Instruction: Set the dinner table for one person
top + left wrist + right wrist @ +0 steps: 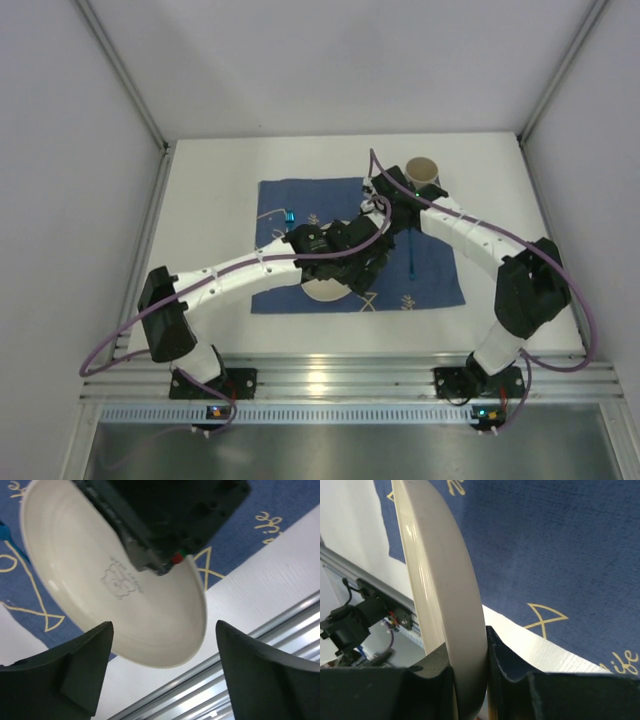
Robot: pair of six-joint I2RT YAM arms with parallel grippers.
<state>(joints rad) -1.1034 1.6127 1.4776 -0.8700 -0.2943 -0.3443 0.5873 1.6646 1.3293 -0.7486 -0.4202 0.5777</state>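
A cream plate (125,600) is held tilted over the near edge of the dark blue fish-print placemat (300,200) on the white dinner table (215,180). My right gripper (467,645) is shut on the plate's rim (445,580), one finger on each face. In the left wrist view it shows as a black block at the plate's far rim. My left gripper (164,630) is open and empty, its fingers (85,665) apart beside the plate's near edge. From above, both grippers crowd over the mat's middle (355,262) and only part of the plate (322,291) shows.
A tan cup (423,172) stands at the mat's far right corner. A dark blue utensil (411,250) lies on the mat's right side and a cyan item (289,216) on its left. The aluminium rail (320,375) runs along the near edge.
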